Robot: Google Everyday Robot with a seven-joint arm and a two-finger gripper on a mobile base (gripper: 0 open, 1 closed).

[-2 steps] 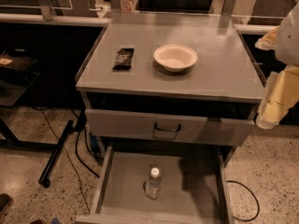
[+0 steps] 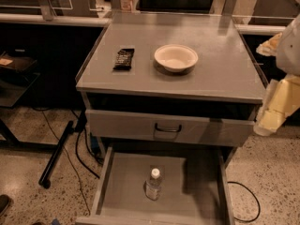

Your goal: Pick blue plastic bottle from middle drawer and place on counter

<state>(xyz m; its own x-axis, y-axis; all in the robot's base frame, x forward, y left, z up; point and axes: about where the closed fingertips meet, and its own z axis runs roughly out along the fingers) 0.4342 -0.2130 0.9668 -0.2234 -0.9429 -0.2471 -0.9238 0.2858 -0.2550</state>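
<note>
The bottle (image 2: 153,184) stands upright mid-floor in the open drawer (image 2: 199,191). My end effector (image 2: 274,109) hangs off the table's (image 2: 220,71) right side, well apart from it; I cannot tell its state. Reaching in, I could clip the drawer front (image 2: 122,125) above or topple the bottle.

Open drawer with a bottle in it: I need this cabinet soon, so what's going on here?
A robot is fetching the blue plastic bottle, which stands upright in the open middle drawer, untouched. Its gripper hangs beside the right front corner of the counter, well above the drawer. A white bowl and a dark snack packet sit on the counter.
</note>
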